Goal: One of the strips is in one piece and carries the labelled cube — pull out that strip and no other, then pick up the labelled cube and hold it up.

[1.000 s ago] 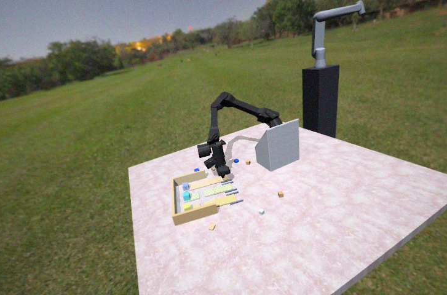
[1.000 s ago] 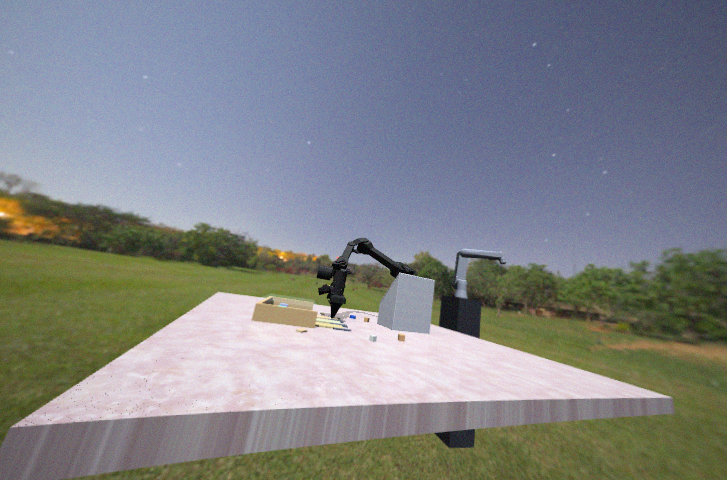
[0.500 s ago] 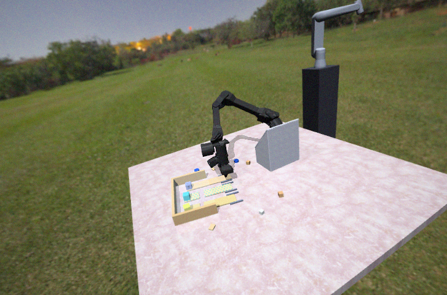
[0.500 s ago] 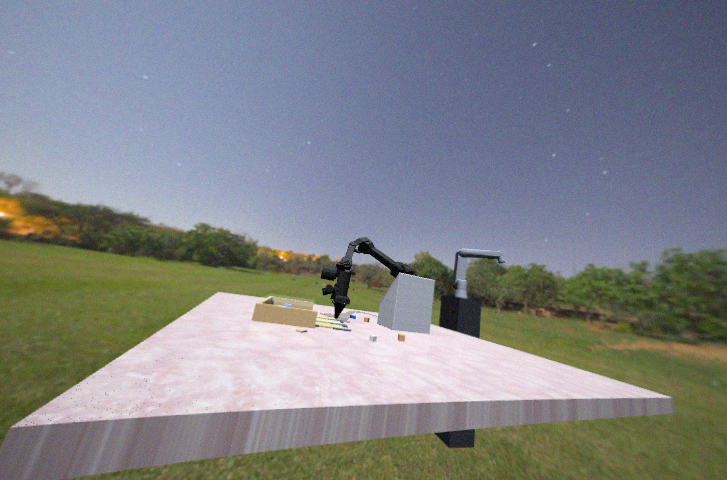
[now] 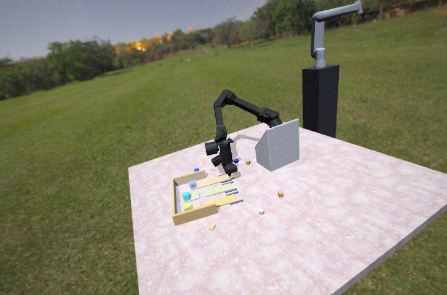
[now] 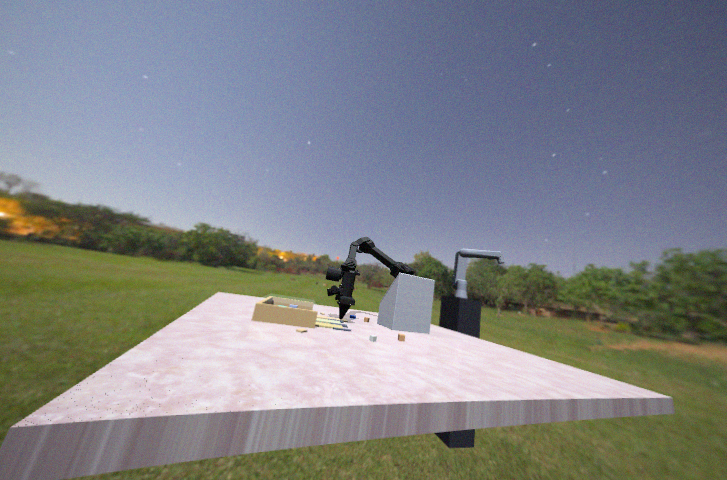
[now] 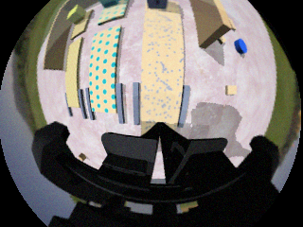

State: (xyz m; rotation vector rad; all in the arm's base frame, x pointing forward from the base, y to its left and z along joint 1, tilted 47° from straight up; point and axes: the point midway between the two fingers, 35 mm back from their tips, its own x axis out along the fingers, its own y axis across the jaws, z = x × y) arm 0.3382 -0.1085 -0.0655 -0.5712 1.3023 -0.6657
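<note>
My gripper (image 5: 229, 174) (image 6: 342, 318) (image 7: 159, 125) is shut, its tips on the near end of the blue-speckled strip (image 5: 213, 182) (image 7: 162, 66), pulling it out. That strip shows no gap and runs to a blue cube (image 5: 192, 184) (image 7: 157, 4) with a faint dark mark. The teal-dotted strip has a gap between its front piece (image 5: 218, 190) (image 7: 104, 71) and back piece (image 5: 194, 196) (image 7: 113, 12); a cyan cube (image 5: 185, 196) is on the back piece. The yellow strip's front piece (image 5: 227, 200) (image 7: 73, 71) is apart from its back piece, with a yellow cube (image 5: 186, 206) (image 7: 76, 13).
A three-sided wooden frame (image 5: 195, 214) (image 6: 284, 314) (image 7: 211, 21) surrounds the cubes. Slim grey rails (image 7: 136, 101) flank the strips. A tall grey wedge (image 5: 283, 145) (image 6: 412, 302) stands near the arm's base. Blue discs (image 5: 235, 160) (image 7: 240, 45), small blocks (image 5: 280, 193) and a white cube (image 5: 261, 211) lie around.
</note>
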